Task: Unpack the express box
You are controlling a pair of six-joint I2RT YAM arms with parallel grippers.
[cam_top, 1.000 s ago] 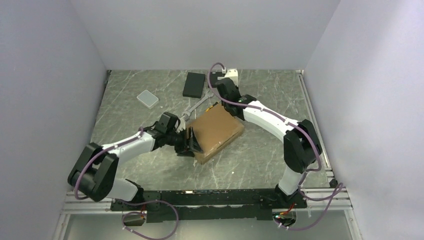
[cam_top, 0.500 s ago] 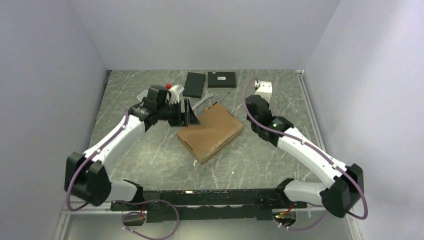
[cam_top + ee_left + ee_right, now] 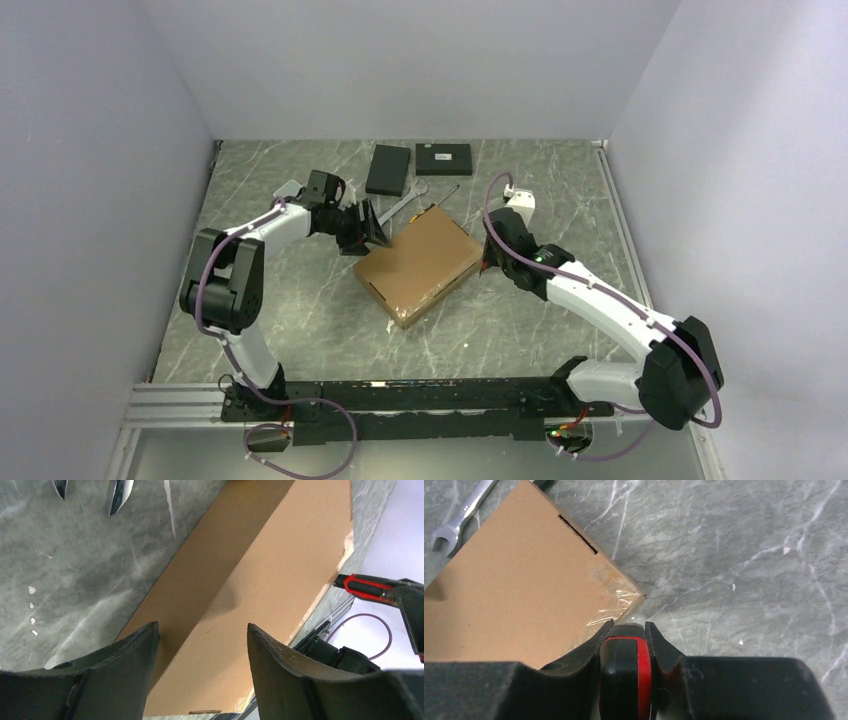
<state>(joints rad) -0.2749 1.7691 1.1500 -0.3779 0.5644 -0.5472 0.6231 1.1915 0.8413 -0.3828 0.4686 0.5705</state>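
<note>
Lying slantwise in the middle of the table [image 3: 300, 320], the express box [image 3: 420, 265] points its taped right corner at the right gripper [image 3: 628, 626], which is clamped on a red-and-black tool handle [image 3: 625, 672], while the wide-spread left gripper [image 3: 201, 627] faces its far long edge.

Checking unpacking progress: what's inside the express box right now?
Nothing shows. The express box is shut, with clear tape on one corner, so its contents are covered.

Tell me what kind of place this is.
Likely a robot lab test cell: two arms bolted to a rail, plain white walls boxing in a marble-patterned table, and staged props, a cardboard express box and a wrench.
</note>
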